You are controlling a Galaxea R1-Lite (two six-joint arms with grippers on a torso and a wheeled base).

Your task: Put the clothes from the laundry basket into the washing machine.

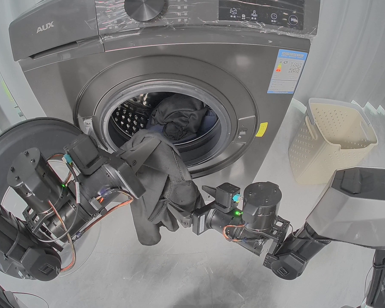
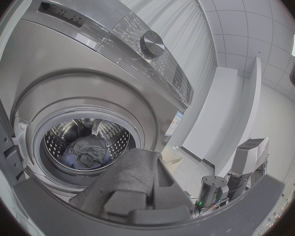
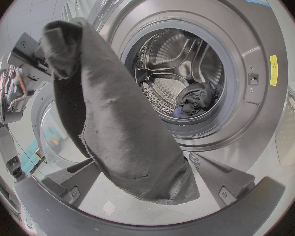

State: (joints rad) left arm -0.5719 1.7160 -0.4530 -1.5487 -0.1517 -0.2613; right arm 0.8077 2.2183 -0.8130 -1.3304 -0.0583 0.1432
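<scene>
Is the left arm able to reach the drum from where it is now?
Likely yes: the door stands open aside, and the left gripper, holding the garment, is right at the open mouth of the drum.

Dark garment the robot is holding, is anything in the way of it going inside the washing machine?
Nothing visible blocks it. The dark garment hangs right before the open mouth of the washing machine, the door is swung aside, and clothes already inside lie low in the drum.
</scene>
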